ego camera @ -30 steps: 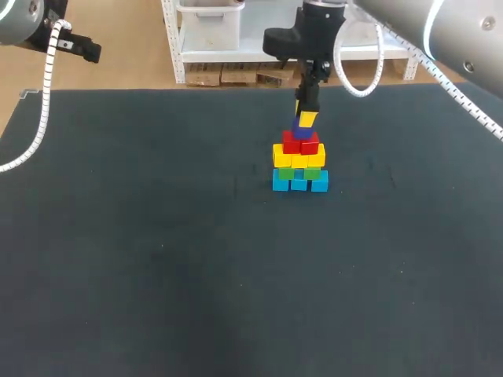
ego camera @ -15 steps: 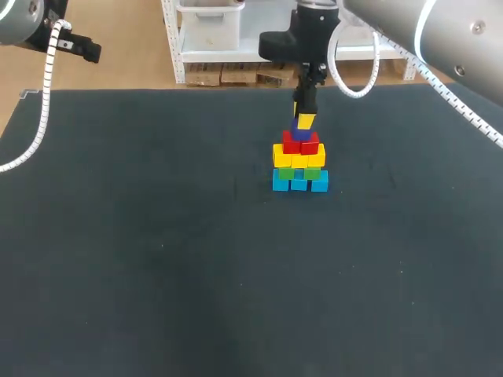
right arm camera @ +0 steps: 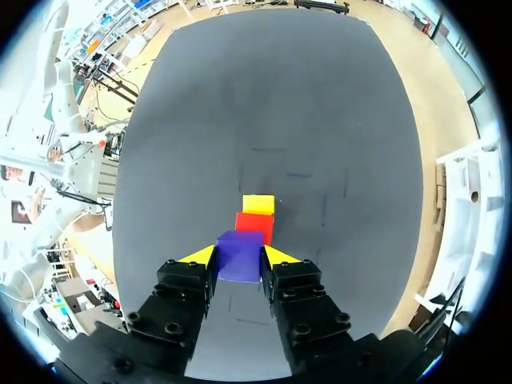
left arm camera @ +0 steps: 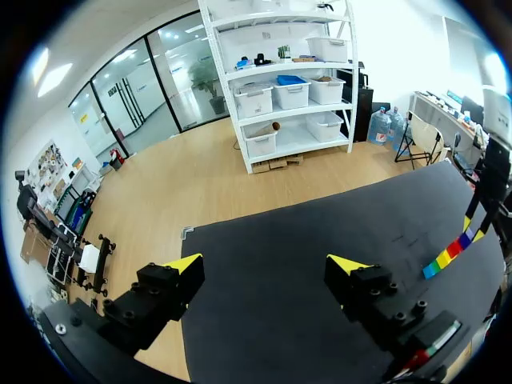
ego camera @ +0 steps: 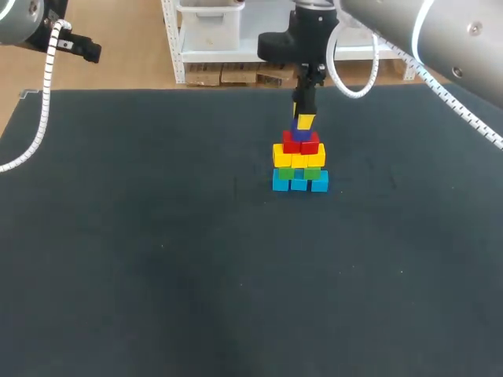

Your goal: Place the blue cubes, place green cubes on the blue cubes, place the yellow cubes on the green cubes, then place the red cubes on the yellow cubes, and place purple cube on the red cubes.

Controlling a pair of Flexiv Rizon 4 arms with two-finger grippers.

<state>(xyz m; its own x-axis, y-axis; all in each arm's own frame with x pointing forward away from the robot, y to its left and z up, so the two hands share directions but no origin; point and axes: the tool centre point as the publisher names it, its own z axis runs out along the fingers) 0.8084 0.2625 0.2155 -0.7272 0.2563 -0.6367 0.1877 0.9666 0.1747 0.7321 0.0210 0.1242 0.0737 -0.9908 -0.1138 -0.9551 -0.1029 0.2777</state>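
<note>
My right claw (right arm camera: 240, 255) is clamped on the purple cube (right arm camera: 239, 262) from both sides, with the red cubes (right arm camera: 254, 226) just ahead and the yellow cubes (right arm camera: 258, 204) beyond. My left claw (left arm camera: 266, 264) hangs with its fingers apart, the worktop (left arm camera: 264, 232) ahead of it.

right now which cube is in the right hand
The purple cube, clamped in the right hand; the red cubes and other colours sit below it.

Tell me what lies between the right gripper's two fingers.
The purple cube, held from both sides by the right gripper; the right wrist view shows it.

right end effector (ego camera: 304, 125): eased down a touch, nudged slightly left
purple cube (right arm camera: 239, 256): sunk lower, now right down at the red cubes (ego camera: 301, 146)
</note>
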